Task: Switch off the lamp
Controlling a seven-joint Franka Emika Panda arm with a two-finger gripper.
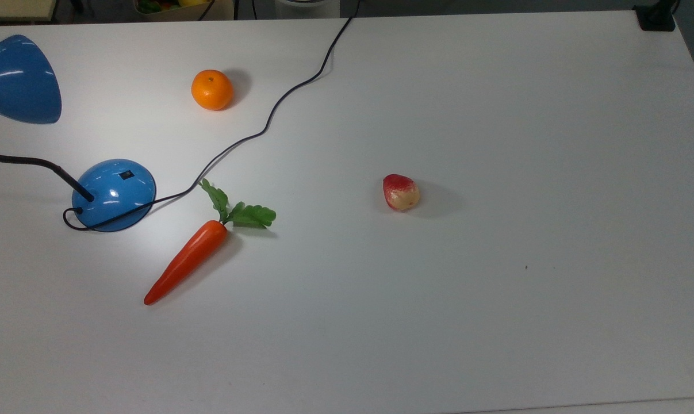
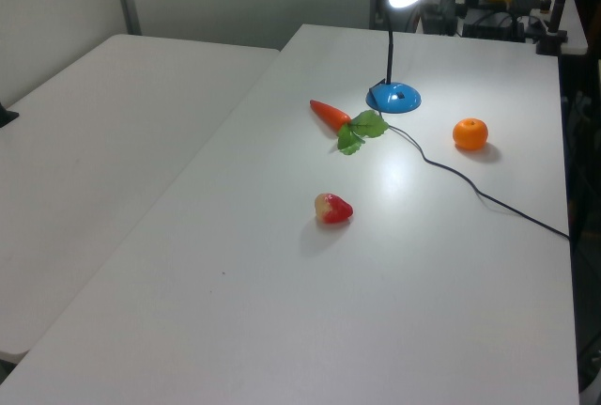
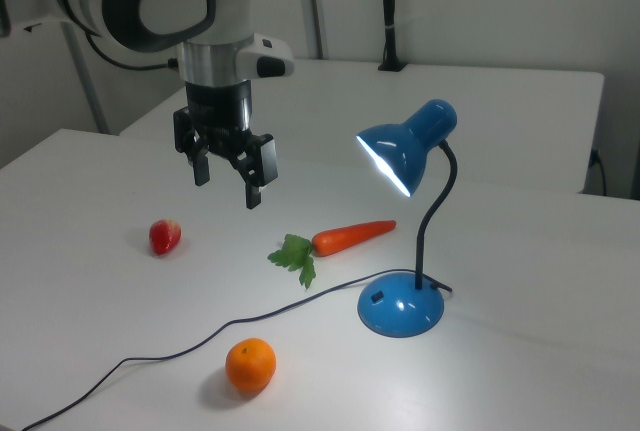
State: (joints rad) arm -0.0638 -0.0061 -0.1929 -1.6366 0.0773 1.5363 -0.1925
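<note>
White tabletop [image 3: 520, 381] across the whole scene, a second pale table [image 3: 480, 111] butted up behind it, grey wall panels beyond. Nearest in the right view: an orange [image 3: 250, 365] just beside the black cord [image 3: 160, 356], which snakes along the front and runs up to the lamp [image 3: 405, 251]. Blue dome base [image 3: 400, 308] planted flat on the table toward the right view's right, small black switch [image 3: 376, 299] set into its front slope, so reachable from above and in front. Black neck [image 3: 432, 221] curving up from the back of the base, cone shade [image 3: 400, 151] tipped down and toward the right view's left, bulb glowing, bright pool thrown over the table — lit, so the task not yet done. Just behind the base, a toy carrot [image 3: 352, 236], green leaves [image 3: 295, 254] toward the cord, lying in the lamp's light. Farther toward the right view's left, a red-and-cream strawberry [image 3: 165, 236] well apart from the lamp. Above and between strawberry and carrot, the gripper [image 3: 228, 183] hanging off the table, fingers pointing down with a clear wide gap, nothing held. Likely poised high to stay clear of shade and neck before dropping onto the switch. Probably one fingertip press needed; risk of nudging the light base instead.
</note>
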